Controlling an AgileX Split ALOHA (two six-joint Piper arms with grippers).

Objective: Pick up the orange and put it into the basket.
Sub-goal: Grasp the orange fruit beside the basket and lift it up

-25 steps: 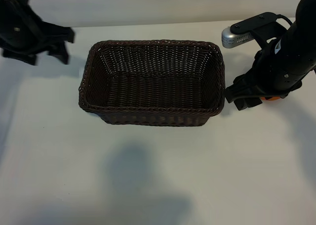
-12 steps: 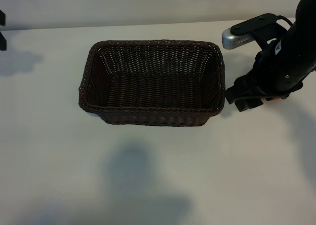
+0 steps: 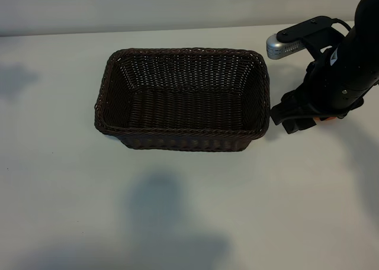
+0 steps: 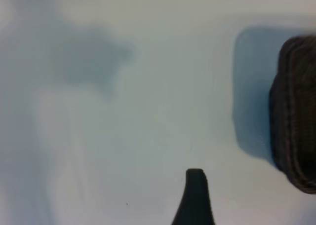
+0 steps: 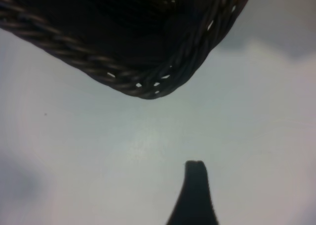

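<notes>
- The rectangular dark brown woven wicker basket (image 3: 182, 98) with rounded corners and a braided rim sits on the white table (image 3: 189, 211), a little toward the far side. Nothing lies inside it.
- The right arm's black gripper (image 3: 291, 117) hangs low over the table just beside the basket's right end, pointing steeply down.
- A small sliver of orange colour (image 3: 324, 118) peeks out from under the right arm's dark body; this is probably the round orange fruit, though almost all of it is hidden. It is outside the basket, on the table to its right.
- In the right wrist view one dark fingertip (image 5: 195, 171) stands over bare table with a rounded corner of the basket (image 5: 148, 82) close ahead. The jaws stand wide apart, and nothing shows between them.
- The left gripper is out of the exterior view. Its wrist view shows one dark fingertip (image 4: 196, 178) above bare table, the basket's end (image 4: 295, 111) off to one side; how far it is open I cannot tell.
</notes>
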